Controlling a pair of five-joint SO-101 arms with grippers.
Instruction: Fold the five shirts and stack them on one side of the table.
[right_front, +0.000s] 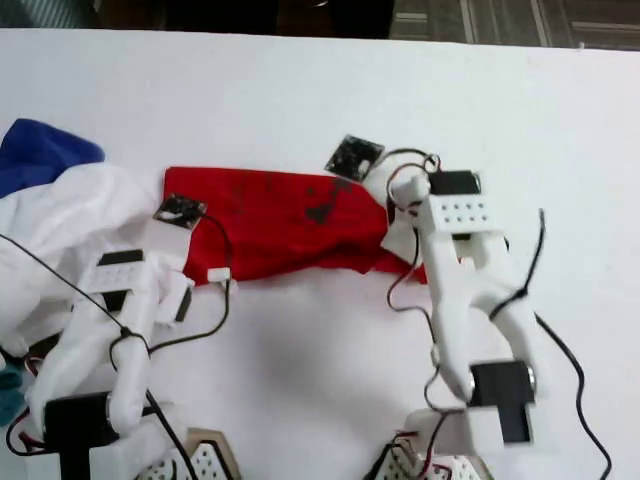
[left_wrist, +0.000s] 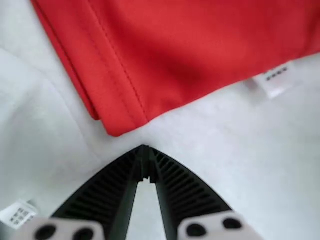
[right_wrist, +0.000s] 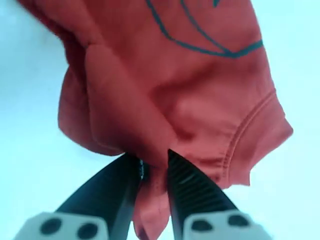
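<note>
Red shirt (right_front: 270, 220) lies flat mid-worktop (right_front: 320, 360). Right claw (right_wrist: 152, 167) grasps its bunched edge, likely to pull a fold over. Left claw (left_wrist: 145, 161) is clenched and empty just off the opposite corner, probably lining up a grip. Other shirts (right_front: 70, 210) are heaped beside.

We've got both arms stretched forward from their bases, side by side. The left arm (right_front: 105, 330) reaches ahead, and the left claw (left_wrist: 144, 155) is pinched fully together, its two black fingers (left_wrist: 110, 195) meeting at the tips with nothing between them. The right arm (right_front: 465, 290) angles slightly inward, and the right claw (right_wrist: 152, 161) is clamped on a bunched fold of the red shirt (right_wrist: 165, 75).
</note>
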